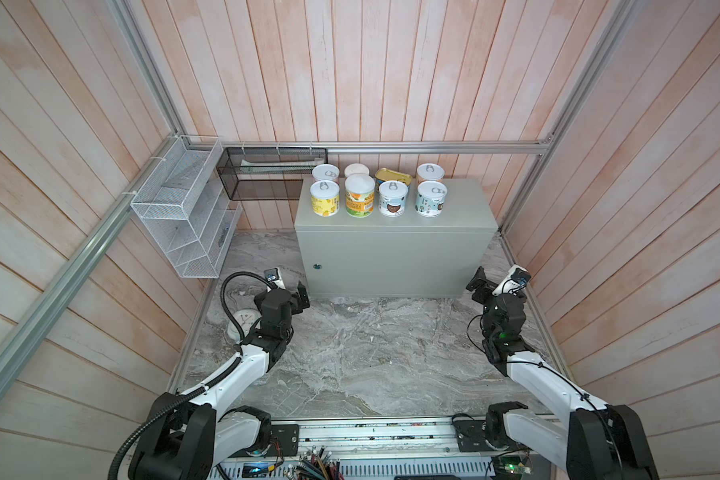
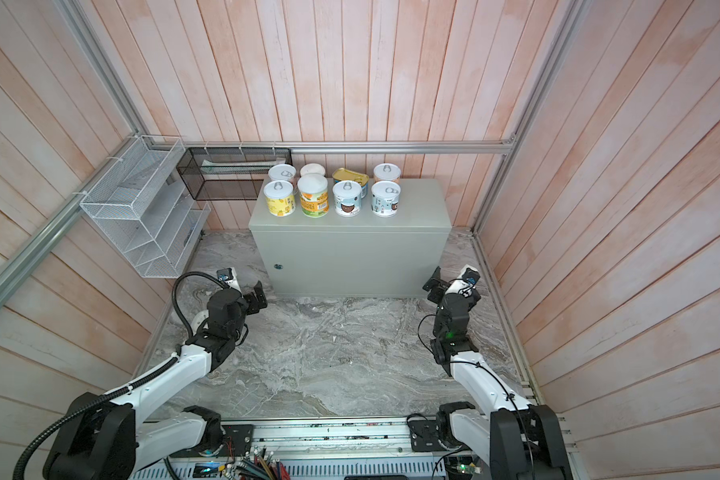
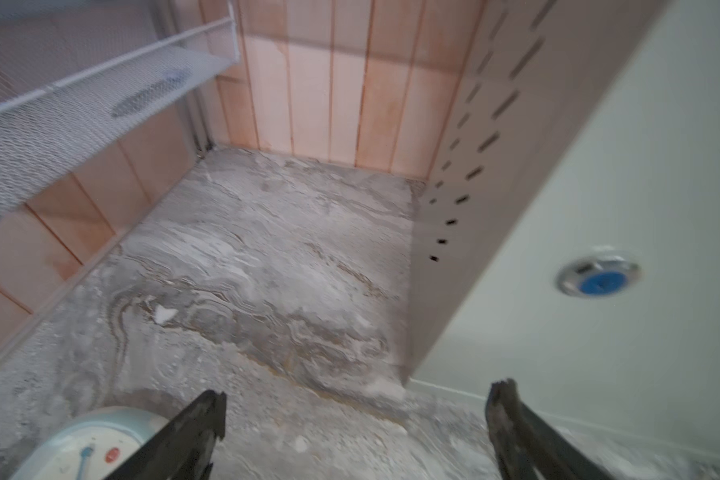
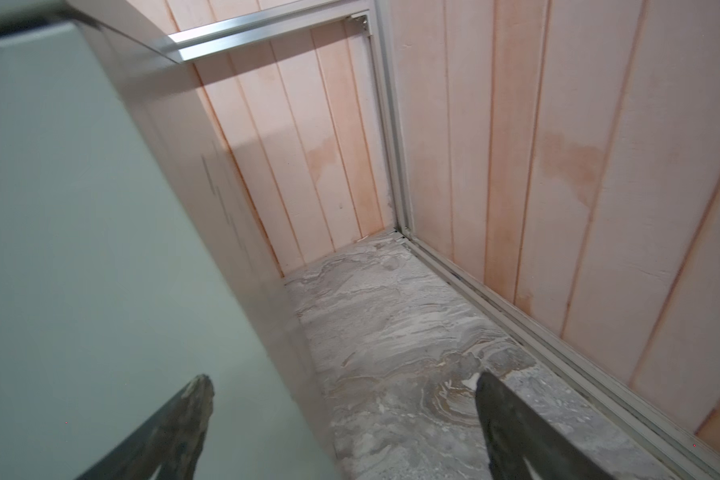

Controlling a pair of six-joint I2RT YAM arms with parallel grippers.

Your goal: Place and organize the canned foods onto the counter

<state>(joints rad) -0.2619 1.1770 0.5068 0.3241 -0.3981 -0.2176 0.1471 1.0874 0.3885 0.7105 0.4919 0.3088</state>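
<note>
Beside the counter (image 1: pixel 395 257), both pincers (image 1: pixel 303 296) (image 1: pixel 476 286) hover low, agape.

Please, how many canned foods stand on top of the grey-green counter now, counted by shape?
Round cans: 7
Rounded-rectangular gold tin: 1
Total on the counter: 8

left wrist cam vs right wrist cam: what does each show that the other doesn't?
Left wrist only: the clock, the white mesh rack, the round lock on the counter front, slots in its side, and the left claw, open and empty.
Right wrist only: the aluminium frame corner and the right claw, open and empty.
Both: a counter wall, the marble surface and pink wood panels.
</note>
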